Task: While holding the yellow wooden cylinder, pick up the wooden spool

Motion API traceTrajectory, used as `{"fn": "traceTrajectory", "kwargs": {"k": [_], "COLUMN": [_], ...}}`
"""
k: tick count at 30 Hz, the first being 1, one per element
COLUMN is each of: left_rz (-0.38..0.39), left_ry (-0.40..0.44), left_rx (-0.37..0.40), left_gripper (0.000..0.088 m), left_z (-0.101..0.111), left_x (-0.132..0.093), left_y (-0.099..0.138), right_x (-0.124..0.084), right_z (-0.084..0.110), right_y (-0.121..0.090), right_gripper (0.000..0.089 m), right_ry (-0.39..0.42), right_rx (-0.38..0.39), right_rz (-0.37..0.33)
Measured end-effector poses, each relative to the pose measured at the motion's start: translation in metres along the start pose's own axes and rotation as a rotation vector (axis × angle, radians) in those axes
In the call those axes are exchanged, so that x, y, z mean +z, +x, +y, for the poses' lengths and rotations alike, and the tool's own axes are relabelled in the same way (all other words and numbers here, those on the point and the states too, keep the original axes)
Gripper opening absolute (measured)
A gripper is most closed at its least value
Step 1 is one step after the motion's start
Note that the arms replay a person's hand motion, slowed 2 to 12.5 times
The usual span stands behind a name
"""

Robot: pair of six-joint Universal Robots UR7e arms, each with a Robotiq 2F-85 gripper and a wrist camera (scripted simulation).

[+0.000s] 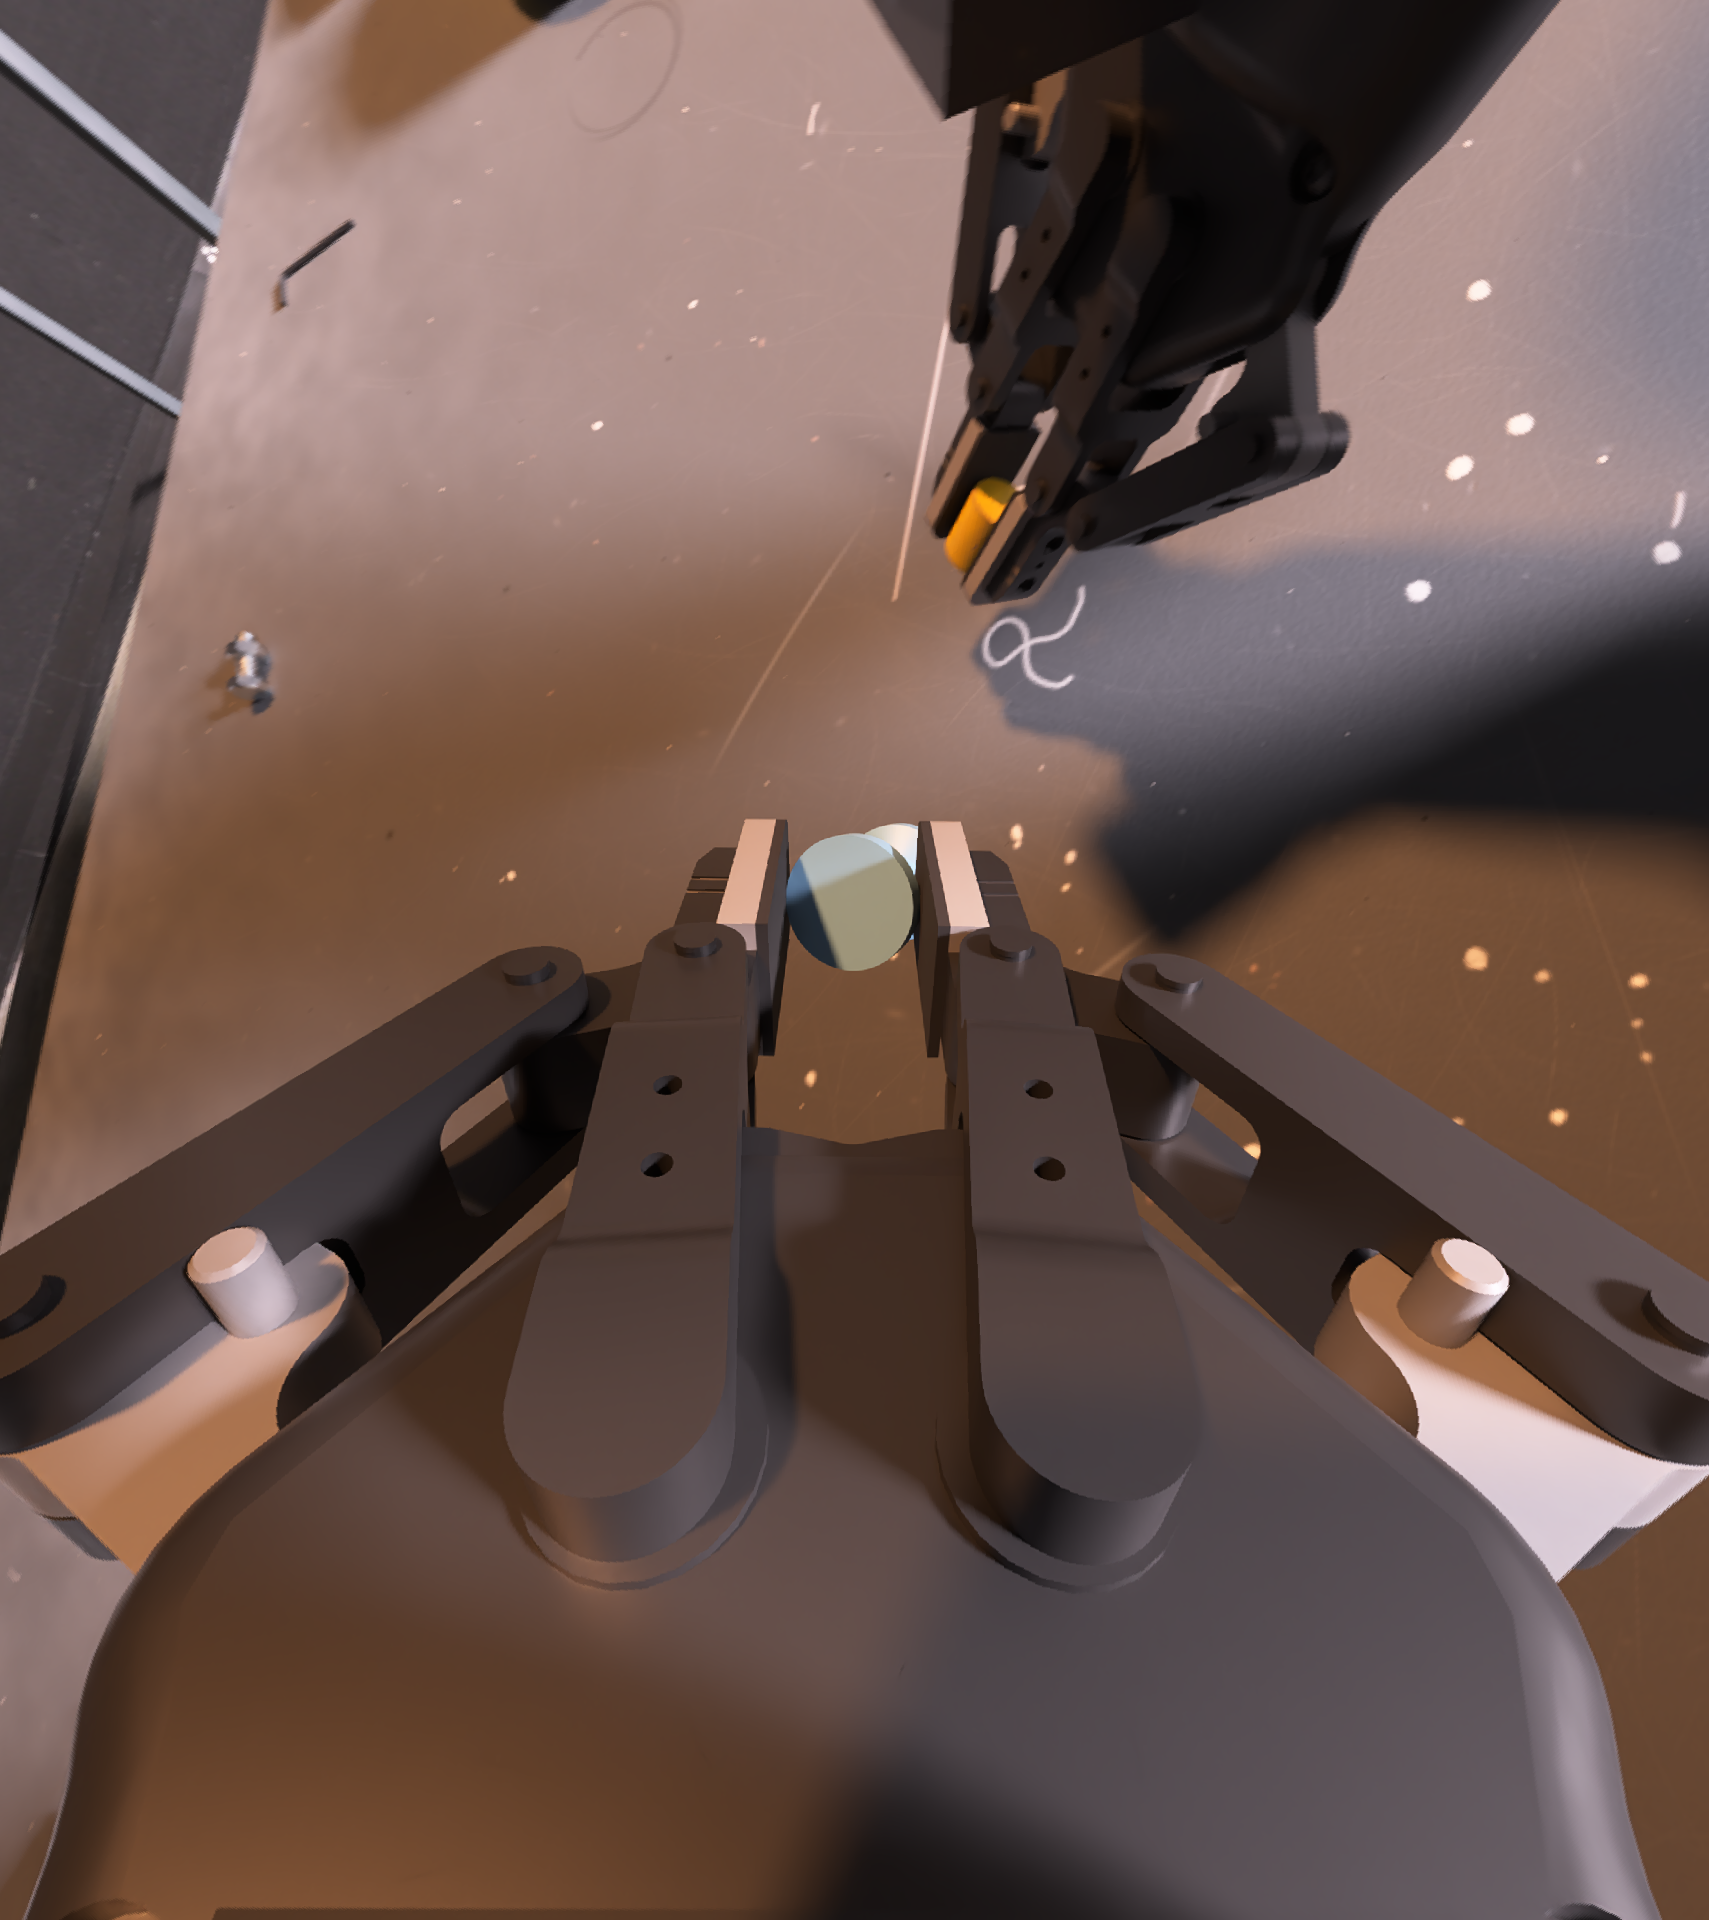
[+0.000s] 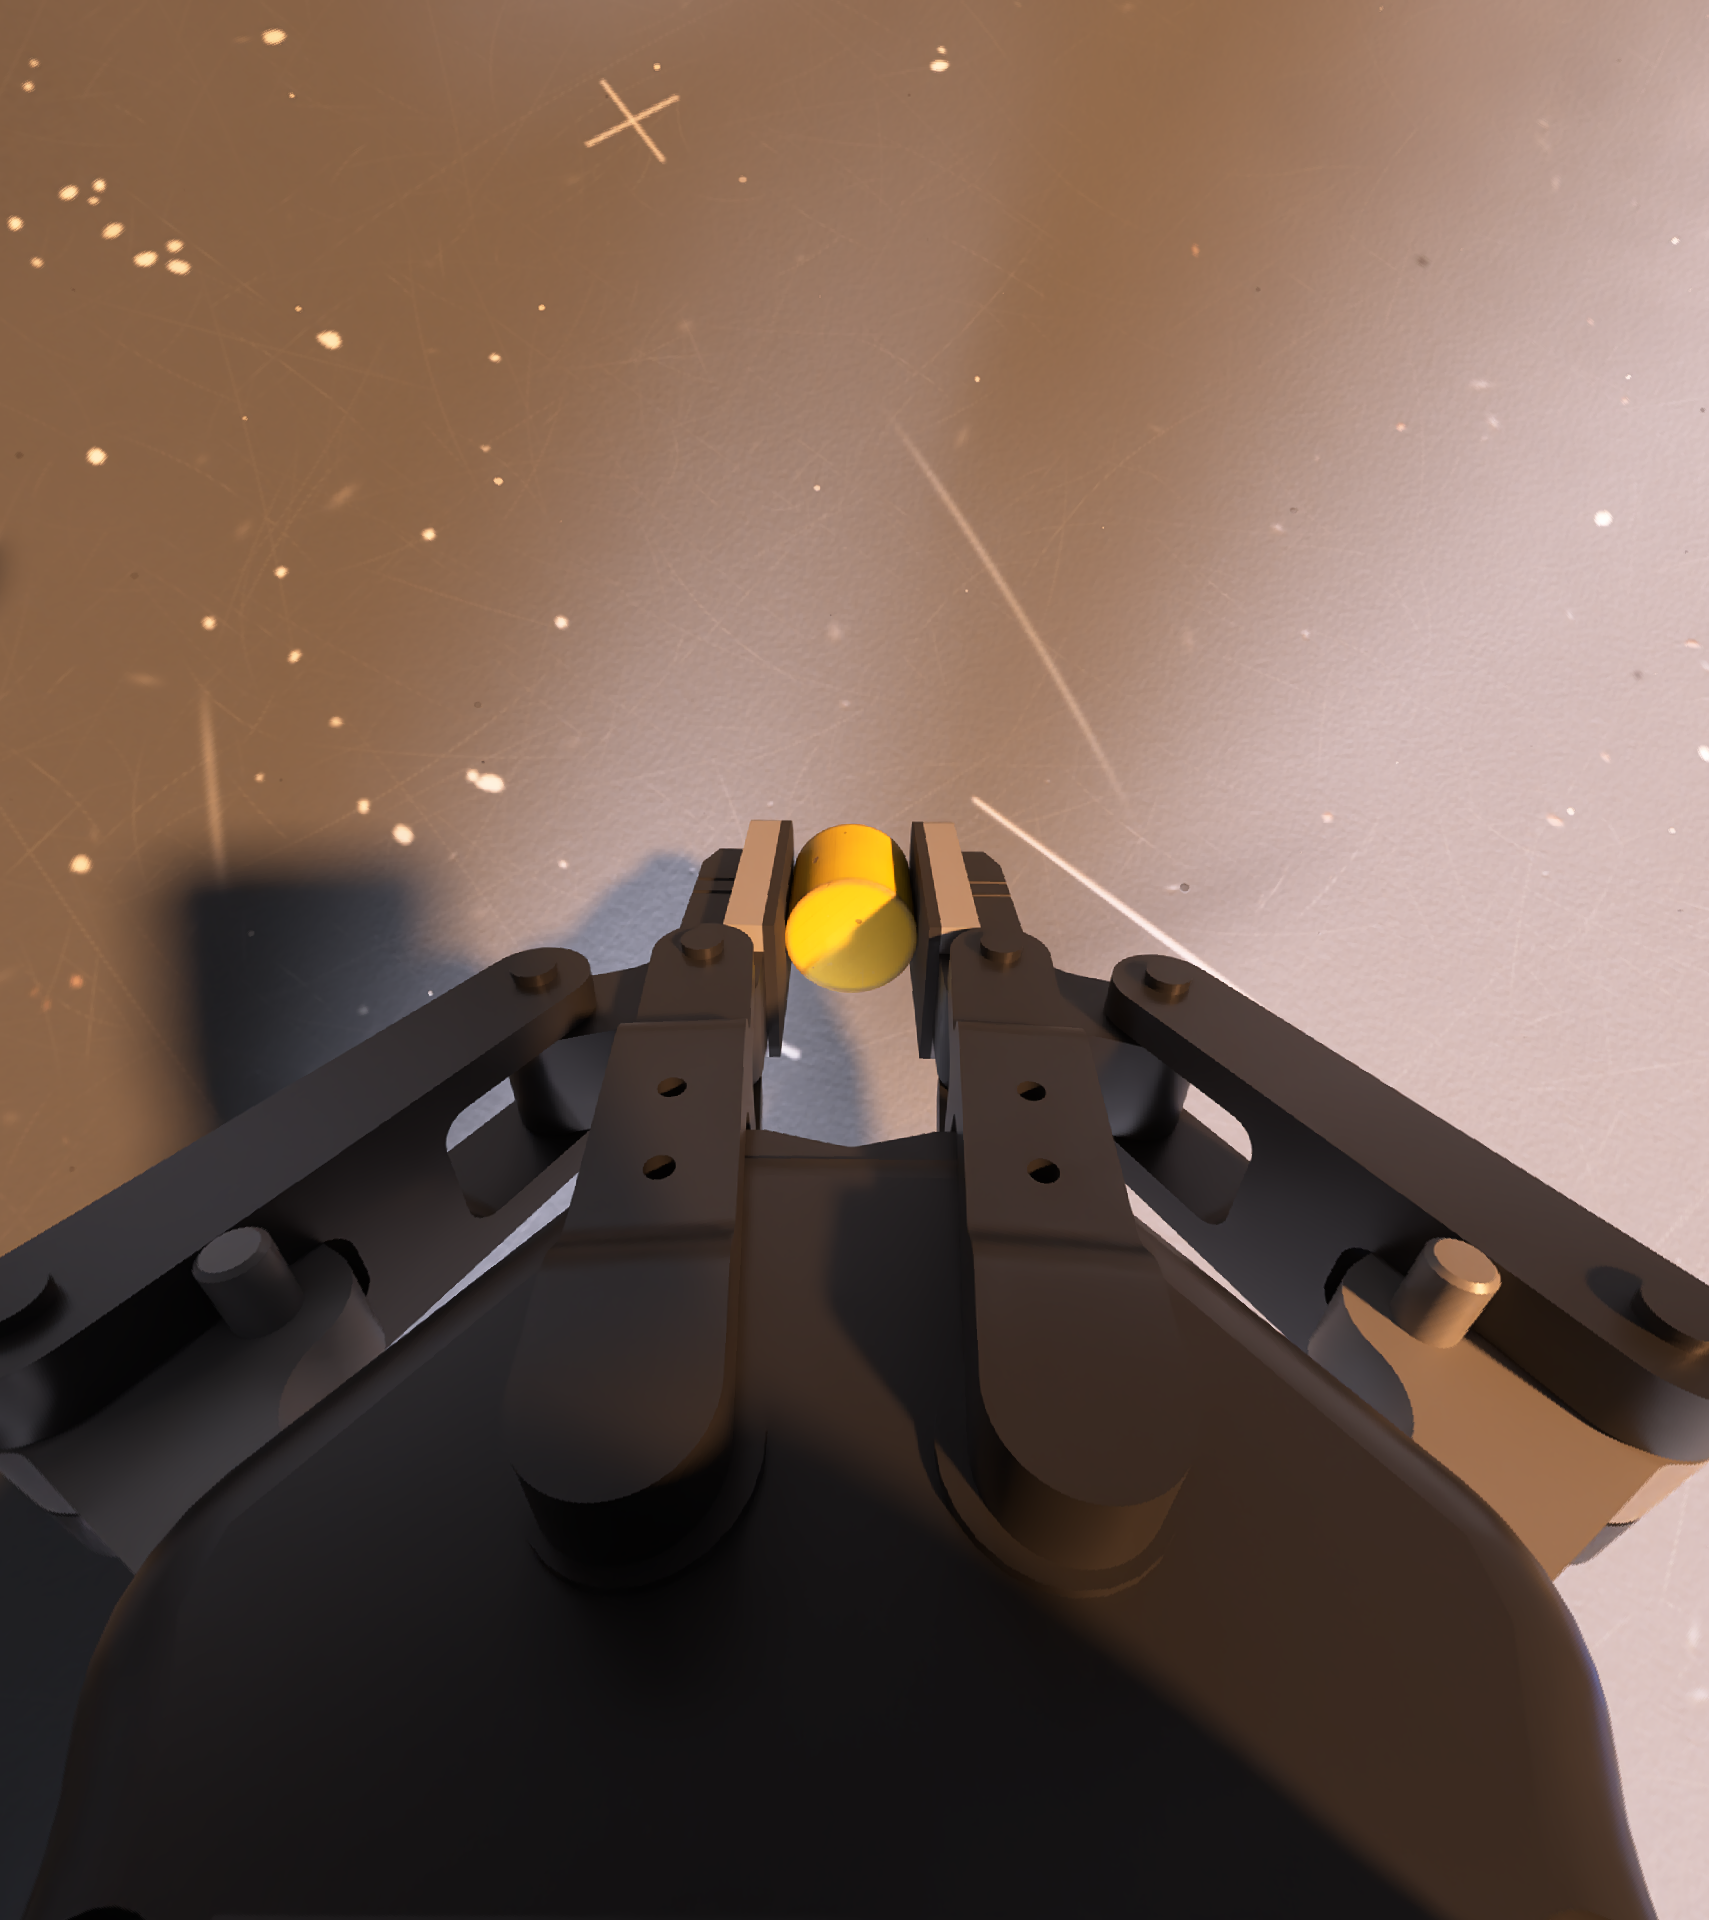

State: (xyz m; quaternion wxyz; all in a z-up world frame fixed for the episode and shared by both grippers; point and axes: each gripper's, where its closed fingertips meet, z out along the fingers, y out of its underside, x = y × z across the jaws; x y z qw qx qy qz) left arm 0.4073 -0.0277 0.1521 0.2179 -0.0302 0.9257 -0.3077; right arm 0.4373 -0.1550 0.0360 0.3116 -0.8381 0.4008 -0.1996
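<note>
My left gripper (image 1: 852,883) is shut on the pale wooden spool (image 1: 852,902), whose round end faces the camera between the two pads. The spool hangs above the brown tabletop (image 1: 538,582). My right gripper (image 2: 850,883) is shut on the yellow wooden cylinder (image 2: 848,920), which is held end-on between its pads above the table. In the left wrist view the right gripper (image 1: 995,540) shows farther off at upper right, with the yellow cylinder (image 1: 975,520) in its fingers.
A small metal part (image 1: 249,673) and a dark bent key (image 1: 310,262) lie on the table at the left. A dark framed structure (image 1: 19,416) runs along the table's left edge. The scratched, speckled tabletop (image 2: 1245,520) fills the right wrist view.
</note>
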Motion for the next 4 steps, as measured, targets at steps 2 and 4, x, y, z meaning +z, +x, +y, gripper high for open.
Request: {"fn": "traceTrajectory", "kwargs": {"k": [2, 4], "left_rz": [0.015, 0.015], "left_ry": [-0.004, -0.003], "left_rx": [0.006, 0.003], "left_gripper": [0.022, 0.022], "left_z": [-0.007, -0.011], "left_x": [0.011, 0.017], "left_y": [0.007, 0.009], "right_x": [0.0, 0.0], "right_z": [0.0, 0.0], "right_y": [0.0, 0.0], "right_gripper": [0.0199, 0.0199], "right_ry": [0.002, 0.004], "right_rx": [0.001, 0.001], "right_rz": [-0.002, -0.003]}}
